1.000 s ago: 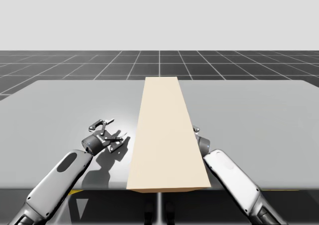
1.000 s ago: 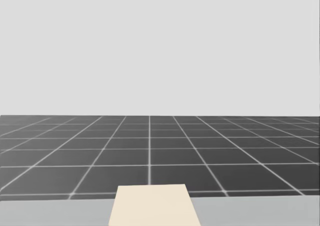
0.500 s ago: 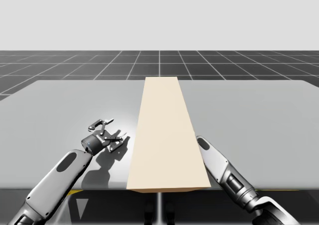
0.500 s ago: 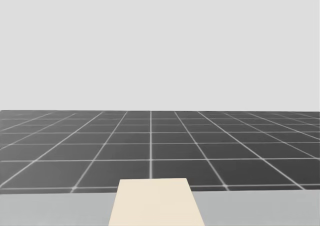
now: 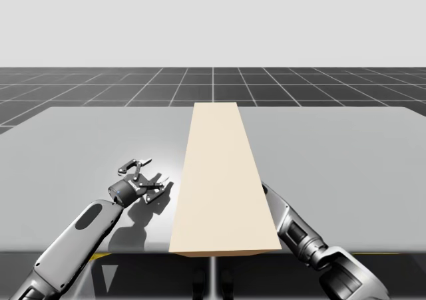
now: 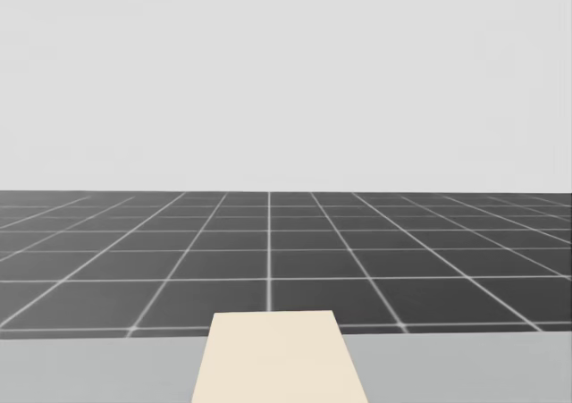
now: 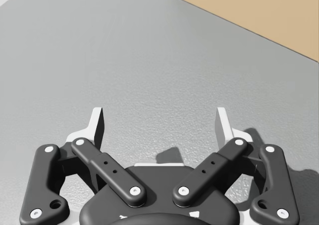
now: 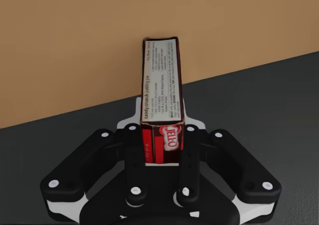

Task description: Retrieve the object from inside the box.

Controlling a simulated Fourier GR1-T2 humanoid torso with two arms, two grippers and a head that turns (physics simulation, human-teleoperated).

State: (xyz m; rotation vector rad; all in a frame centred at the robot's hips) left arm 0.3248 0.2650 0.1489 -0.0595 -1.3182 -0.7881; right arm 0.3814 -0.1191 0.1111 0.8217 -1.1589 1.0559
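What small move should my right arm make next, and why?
Probably draw the right gripper straight back out from the beige box. It is shut on the small red carton from both sides, so the grasp looks complete.

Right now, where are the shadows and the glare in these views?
High view: my left gripper throws a dark shadow on the table, and a pale sheen lies beside the beige box. Left wrist view: a soft shadow sits under the open gripper. Right wrist view: the surface under my right gripper is in deep shade, while the red box it holds is lit.
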